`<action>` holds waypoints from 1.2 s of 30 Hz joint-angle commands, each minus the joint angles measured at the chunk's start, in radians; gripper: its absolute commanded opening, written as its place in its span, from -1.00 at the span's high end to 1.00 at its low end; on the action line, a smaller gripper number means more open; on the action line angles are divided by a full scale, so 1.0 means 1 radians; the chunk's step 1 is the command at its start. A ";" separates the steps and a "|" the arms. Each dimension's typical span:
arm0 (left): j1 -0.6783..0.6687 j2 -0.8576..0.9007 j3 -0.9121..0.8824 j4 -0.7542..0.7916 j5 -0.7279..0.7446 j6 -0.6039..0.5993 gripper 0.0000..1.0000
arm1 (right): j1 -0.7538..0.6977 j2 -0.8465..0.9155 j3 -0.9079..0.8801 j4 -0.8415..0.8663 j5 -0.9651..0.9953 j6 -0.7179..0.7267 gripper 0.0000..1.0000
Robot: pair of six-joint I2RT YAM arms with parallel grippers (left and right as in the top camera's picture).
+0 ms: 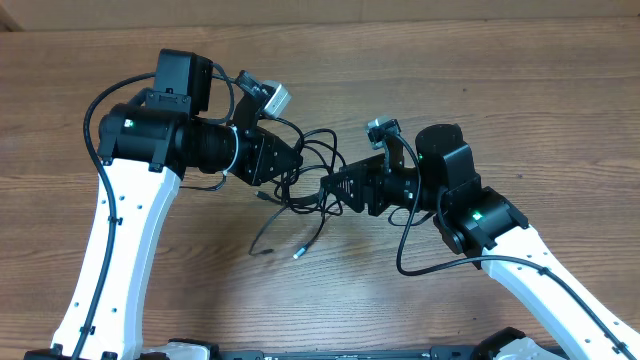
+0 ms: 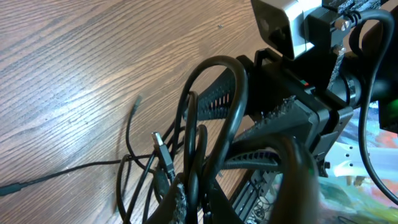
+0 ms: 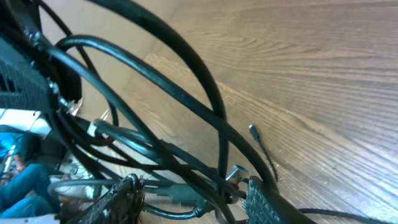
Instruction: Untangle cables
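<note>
Two end effectors at one tangle

The left end effector point(image 2: 193, 200) is clamped on the cables point(image 1: 308, 198). The right end effector point(image 3: 193, 202) has its pads apart, with the same bundle between them. Loose plug ends trail across the desk point(image 1: 500, 80).

A brown wood-grain table point(image 1: 520, 90) (streaked with glare in the wrist views) borders blurred colourful clutter point(image 3: 15, 180).

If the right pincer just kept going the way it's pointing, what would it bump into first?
The cables: the tangle lies right between the right pincer's fingers. Just beyond it sits the left pincer, though how close that is I can't judge from these views.
</note>
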 commanded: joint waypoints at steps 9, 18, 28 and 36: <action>-0.008 -0.008 0.018 -0.016 -0.042 0.026 0.90 | 0.001 -0.050 0.005 0.015 0.050 0.011 0.08; -0.010 -0.008 0.018 -0.064 -0.067 0.040 0.90 | -0.015 -0.135 0.005 0.013 0.145 -0.043 0.06; -0.044 -0.008 0.018 -0.106 0.046 0.067 0.89 | -0.015 -0.132 0.005 0.030 0.307 -0.045 0.07; -0.122 -0.008 0.018 -0.092 0.046 0.065 0.91 | -0.014 -0.126 0.005 0.020 0.305 -0.046 0.08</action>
